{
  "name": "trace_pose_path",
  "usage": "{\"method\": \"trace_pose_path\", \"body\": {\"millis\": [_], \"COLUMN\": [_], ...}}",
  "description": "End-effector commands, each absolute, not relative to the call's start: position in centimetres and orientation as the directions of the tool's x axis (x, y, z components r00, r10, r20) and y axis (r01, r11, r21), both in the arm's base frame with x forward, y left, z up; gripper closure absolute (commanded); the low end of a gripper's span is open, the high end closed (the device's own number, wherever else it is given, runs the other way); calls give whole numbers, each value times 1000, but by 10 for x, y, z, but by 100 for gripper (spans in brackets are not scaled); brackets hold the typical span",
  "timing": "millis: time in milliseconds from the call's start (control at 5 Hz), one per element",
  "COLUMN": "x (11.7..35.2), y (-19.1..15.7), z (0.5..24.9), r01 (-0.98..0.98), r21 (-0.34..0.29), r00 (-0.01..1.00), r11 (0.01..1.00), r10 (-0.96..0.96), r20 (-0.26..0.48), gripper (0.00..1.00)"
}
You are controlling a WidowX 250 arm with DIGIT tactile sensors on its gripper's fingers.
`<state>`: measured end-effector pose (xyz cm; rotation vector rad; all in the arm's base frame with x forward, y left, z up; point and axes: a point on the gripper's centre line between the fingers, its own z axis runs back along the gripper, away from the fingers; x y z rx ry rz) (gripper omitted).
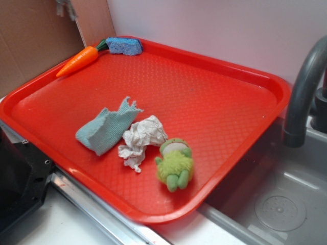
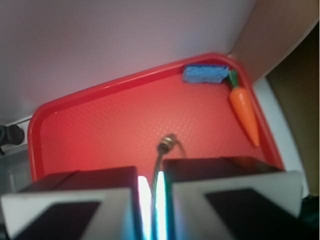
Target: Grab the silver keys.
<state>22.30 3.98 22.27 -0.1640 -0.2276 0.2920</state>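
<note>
Two views logged.

Exterior: you have the red tray (image 1: 265, 84) beside a sink, carrying an orange carrot (image 1: 77, 60) and blue sponge (image 1: 124, 46) at the far corner, and a teal cloth (image 1: 106, 130), crumpled paper (image 1: 141, 139) and green plush frog (image 1: 175, 162) towards the near edge. No keys can be picked out on the tray surface here. The gripper does not show in this view. A small grey shape (image 1: 65, 7) sits at the top left edge against the cardboard, too blurred to name.

Wrist: the gripper (image 2: 150, 172) has its two fingers drawn almost together, with only a narrow bright slit between them. A thin metal strip rises out of that slit and ends in a small ring with a wire loop. You can read this as the silver keys (image 2: 166, 144), pinched at the fingertips. Their long axis runs straight out from the jaws, in line with the slit. The tray floor lies beyond, and the carrot (image 2: 244, 116) and sponge (image 2: 205, 74) are well apart, off to the upper right.

Judgement: grasp looks made, though on a thin edge. Any lift should be slow, since flat metal may slip.
</note>
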Motion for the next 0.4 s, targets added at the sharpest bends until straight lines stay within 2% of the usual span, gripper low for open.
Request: {"method": "trace_pose_path", "body": {"millis": [0,200], "x": [214,212], "y": [42,40], "z": [219,214], "r01": [-234,-225], "r21": [-175,-170], "r00": [935,941], "r11": [956,959], "r10": [271,259], "r20": [227,216], "gripper": [100,100]}}
